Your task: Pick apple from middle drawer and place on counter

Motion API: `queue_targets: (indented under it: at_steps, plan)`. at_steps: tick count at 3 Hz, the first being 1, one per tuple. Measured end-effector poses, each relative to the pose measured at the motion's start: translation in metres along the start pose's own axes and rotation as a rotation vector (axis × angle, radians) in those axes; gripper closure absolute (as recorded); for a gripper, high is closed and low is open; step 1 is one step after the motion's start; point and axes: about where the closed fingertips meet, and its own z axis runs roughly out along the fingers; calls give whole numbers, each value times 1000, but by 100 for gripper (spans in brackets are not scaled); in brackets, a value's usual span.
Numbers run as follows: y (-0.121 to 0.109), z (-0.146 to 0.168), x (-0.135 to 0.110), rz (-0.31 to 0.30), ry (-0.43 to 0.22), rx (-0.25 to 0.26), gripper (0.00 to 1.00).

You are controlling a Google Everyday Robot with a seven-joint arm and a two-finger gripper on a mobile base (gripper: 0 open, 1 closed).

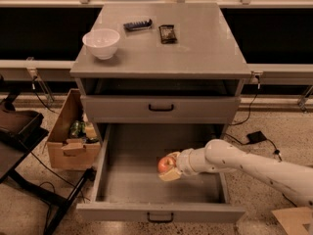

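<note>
The red-orange apple (164,164) sits between the tan fingers of my gripper (168,166), inside the open middle drawer (146,182), right of its centre and just above the floor. My white arm reaches in from the right over the drawer's right wall. The gripper is shut on the apple. The grey counter (195,43) is the cabinet top above, with a closed shallower drawer front (161,109) between it and the open drawer.
On the counter stand a white bowl (101,42), a dark bar-shaped packet (137,25) and a dark snack packet (167,34). A cardboard box (71,138) with items stands on the floor left of the cabinet. Cables and a black adapter (256,136) lie at right.
</note>
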Motion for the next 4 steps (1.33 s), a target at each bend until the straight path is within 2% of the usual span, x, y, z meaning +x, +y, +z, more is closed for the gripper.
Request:
queue_targets:
  at_steps: [1,2,3,4]
  plan:
    - [22,-95,-60,49,29,-12,100]
    - [18,-181,-110,67,15,1,100]
    - [-10,-295,-188,99,-5,61,100]
    - [-37,-351,-236,144,-18,126,100]
